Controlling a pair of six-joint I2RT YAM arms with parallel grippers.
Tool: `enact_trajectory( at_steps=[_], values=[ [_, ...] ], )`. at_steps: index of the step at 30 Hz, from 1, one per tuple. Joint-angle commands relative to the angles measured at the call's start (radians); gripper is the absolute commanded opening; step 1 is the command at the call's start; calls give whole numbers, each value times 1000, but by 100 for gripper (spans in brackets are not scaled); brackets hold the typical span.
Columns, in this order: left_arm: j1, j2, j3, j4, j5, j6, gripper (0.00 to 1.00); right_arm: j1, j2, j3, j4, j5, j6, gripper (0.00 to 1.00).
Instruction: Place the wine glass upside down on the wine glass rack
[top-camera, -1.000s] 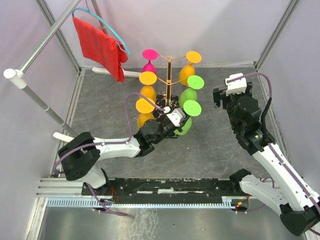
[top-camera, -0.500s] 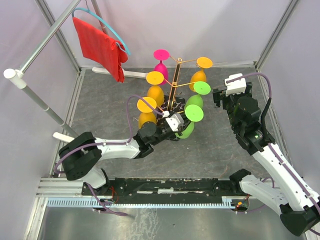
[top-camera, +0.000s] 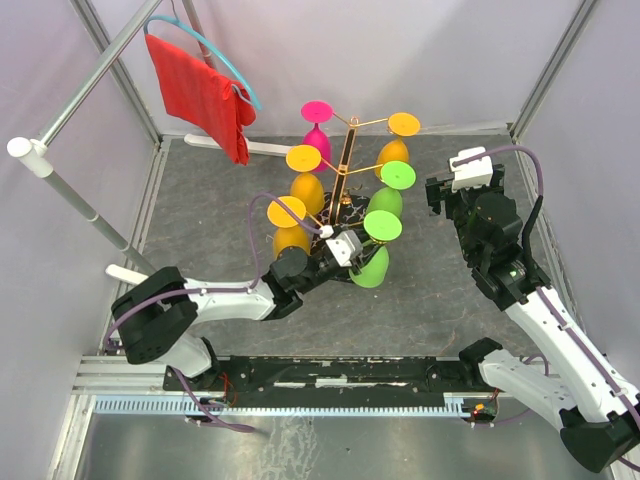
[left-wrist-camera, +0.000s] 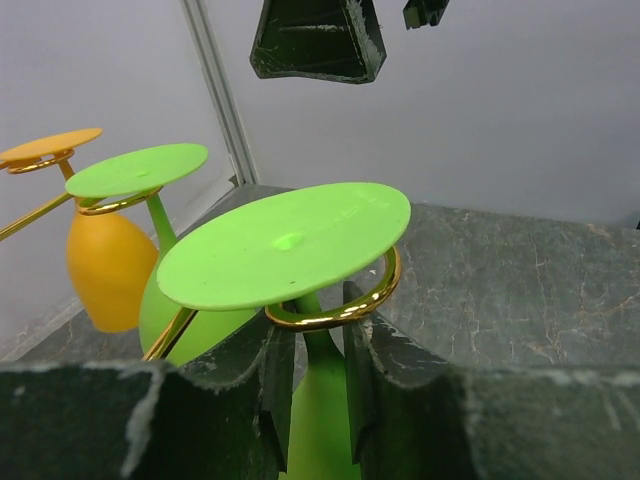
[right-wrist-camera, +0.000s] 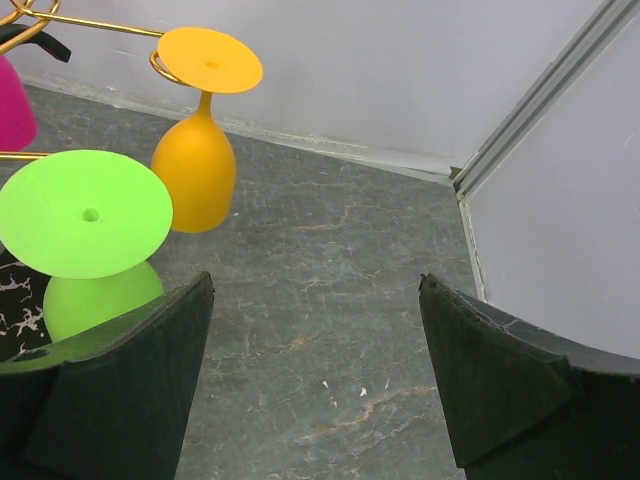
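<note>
The gold wire wine glass rack (top-camera: 347, 165) stands mid-table on its black marbled base. Several glasses hang on it upside down: pink (top-camera: 316, 130), orange (top-camera: 396, 152) and green (top-camera: 385, 195). My left gripper (top-camera: 345, 248) is opening around the stem of the nearest green wine glass (top-camera: 372, 265). In the left wrist view its green stem (left-wrist-camera: 318, 365) sits between my fingers, with its foot (left-wrist-camera: 285, 245) resting on a gold scroll ring (left-wrist-camera: 340, 315). My right gripper (right-wrist-camera: 315, 370) is open and empty, to the right of the rack (right-wrist-camera: 100, 22).
A red cloth (top-camera: 200, 95) hangs on a blue hanger from a metal rail at the back left. Enclosure walls and corner posts close in the table on all sides. An orange glass (right-wrist-camera: 195, 160) and a green one (right-wrist-camera: 85, 212) hang near my right gripper.
The rack with its glasses has swung and shifted a little to the right. My left gripper has drawn slightly nearer with the green glass. The right arm has not moved.
</note>
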Motion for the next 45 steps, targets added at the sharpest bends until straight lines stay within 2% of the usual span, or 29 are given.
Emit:
enact_trajectory(
  at_steps=[1,6,14,22,32,37,39,43,45],
  values=[
    [-22,-54,-17,50,118,-10,31,-5,-12,2,33,16,-7,91],
    [-23,-65,-7,5,188,-17,33,-5,-9,2,36,16,-7,91],
    [-22,-32,28,-10,200,-5,38,-5,-10,3,32,15,-9,91],
    [-23,-44,14,10,219,-21,38,-4,-6,2,32,18,-11,91],
    [-23,-167,-113,31,119,-1,34,-5,-4,-3,34,18,-10,91],
    [-23,-228,-143,-14,96,17,36,-5,3,3,33,16,-5,91],
    [-23,-239,-139,-39,98,17,41,-5,7,8,30,16,-3,91],
    [-23,-249,-149,-59,87,11,65,-5,11,18,20,28,2,92],
    [-23,-259,-167,-60,56,-5,86,-5,10,25,9,40,10,93]
  ],
)
